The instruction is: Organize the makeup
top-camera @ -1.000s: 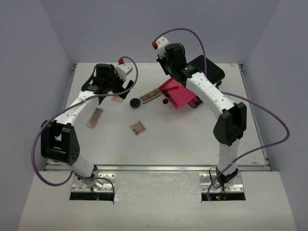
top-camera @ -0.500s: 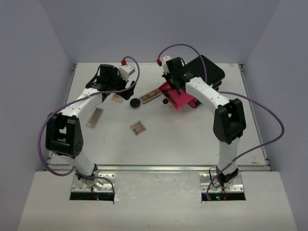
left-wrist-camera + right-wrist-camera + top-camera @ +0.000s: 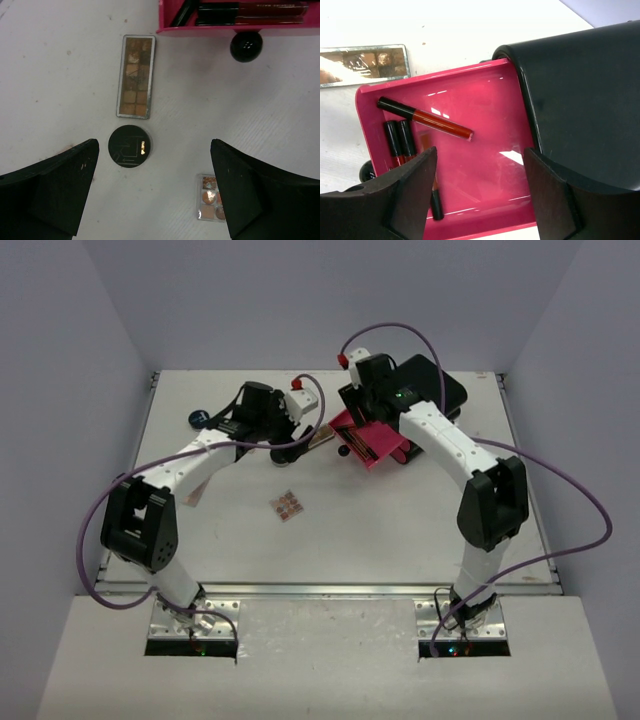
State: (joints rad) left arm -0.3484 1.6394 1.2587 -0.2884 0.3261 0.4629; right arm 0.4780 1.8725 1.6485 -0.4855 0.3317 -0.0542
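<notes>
My left gripper (image 3: 154, 146) hangs open over the table with nothing between its fingers. Just ahead of it lies the round black compact (image 3: 129, 146), with a long tan palette (image 3: 135, 76) beyond and a small palette (image 3: 210, 204) by the right finger. My right gripper (image 3: 480, 152) is open and empty above the pink drawer (image 3: 485, 150). Several red and black sticks (image 3: 425, 119) lie in that drawer. A dark-blue jar (image 3: 199, 419) sits at the back left. The small palette (image 3: 288, 506) lies mid-table.
The big black box (image 3: 432, 385) stands at the back right, its pink drawer (image 3: 378, 443) pulled out towards the middle with a black knob (image 3: 343, 451) at its front. A further palette (image 3: 189, 496) peeks out from under my left arm.
My right gripper came down over the pink drawer and opened. My left arm swung right from the back left to above the compact, uncovering the blue jar.
</notes>
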